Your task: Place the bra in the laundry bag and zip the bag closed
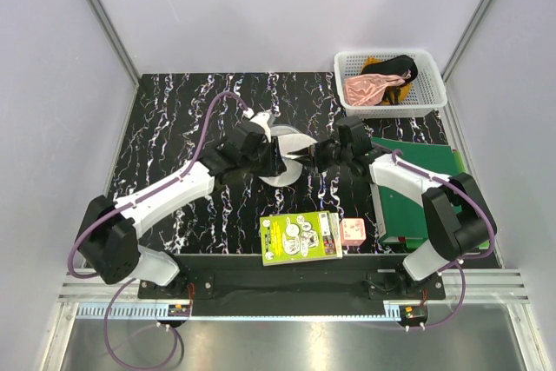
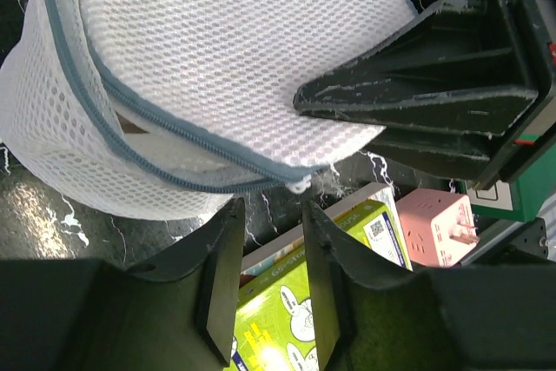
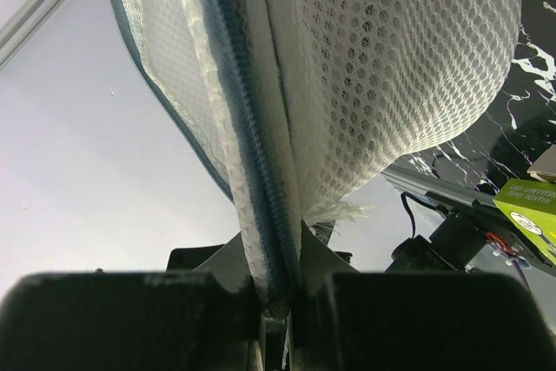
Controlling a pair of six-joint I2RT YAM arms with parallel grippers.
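White mesh is dominating the scene as the laundry bag (image 1: 288, 159) is sitting at the middle of the black marbled table (image 1: 174, 119), caught between the jaws of the right arm. The right jaws are pressing together on the bag's rim, with the grey-blue zip (image 3: 248, 128) running straight down into the pinch between the fingers (image 3: 323, 254); seen from the left wrist, that same black gripper is lying across the mesh lid. The left jaws are standing a little apart just below the bag's lower edge and gripping nothing, the table and a green booklet (image 1: 302, 236) showing through the gap between the fingers (image 2: 221, 284). The end of the zip (image 2: 300, 184) is hanging just above those fingertips; whether it is touching them cannot be told. Along the unzipped stretch of the rim the lid is gaping away from the body of the bag, and a sliver of tan, the bra (image 2: 129, 124), is showing inside. Near the table's front edge a pink cube (image 1: 352, 230) is lying just beside the booklet. A green board (image 1: 417, 162) is lying under the right arm, and at the far right corner a white lattice basket (image 1: 389, 111) is holding a pink garment (image 1: 369, 90) and a black garment (image 1: 395, 67).
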